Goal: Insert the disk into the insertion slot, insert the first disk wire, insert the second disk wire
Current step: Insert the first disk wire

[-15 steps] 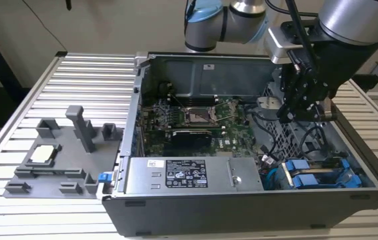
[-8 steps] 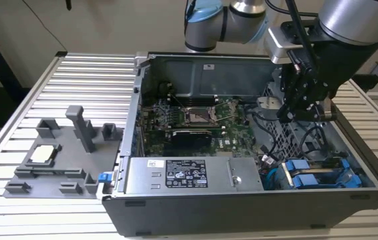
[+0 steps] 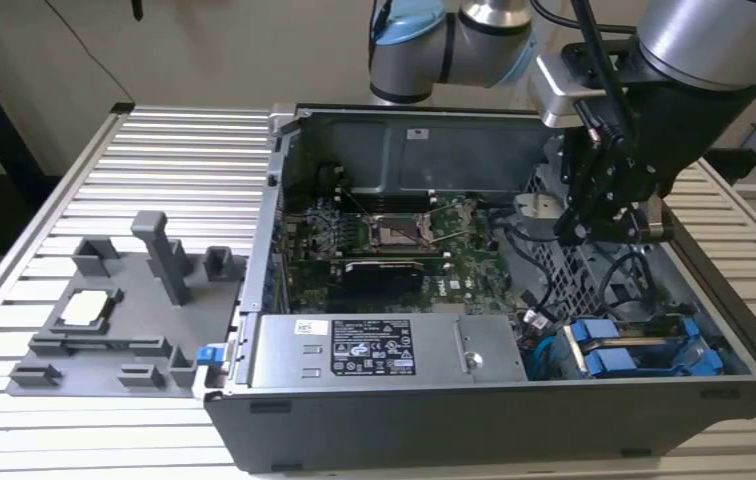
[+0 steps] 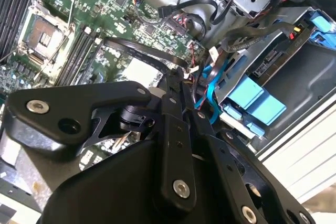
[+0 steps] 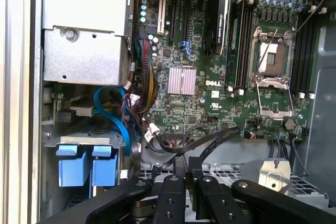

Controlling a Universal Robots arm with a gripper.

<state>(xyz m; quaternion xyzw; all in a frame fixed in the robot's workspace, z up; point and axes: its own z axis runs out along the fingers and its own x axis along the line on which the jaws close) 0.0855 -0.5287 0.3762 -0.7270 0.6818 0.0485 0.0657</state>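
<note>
Lying lengthwise in insertion slot (image 5: 79, 141): disk (image 5: 73, 170)

Blue-framed disk (image 5: 73, 169) seated in grey sheet-metal insertion slot (image 5: 79, 141).

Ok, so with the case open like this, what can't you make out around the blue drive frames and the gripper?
1. Blue disk frames: first wrist view, the drive cage covers all but their ends, so the disks themselves are hidden.
2. Black flat cable: first wrist view, its near end passes behind the gripper.
3. Disk connectors: exterior view, tucked inside the drive cage, out of sight.
</note>
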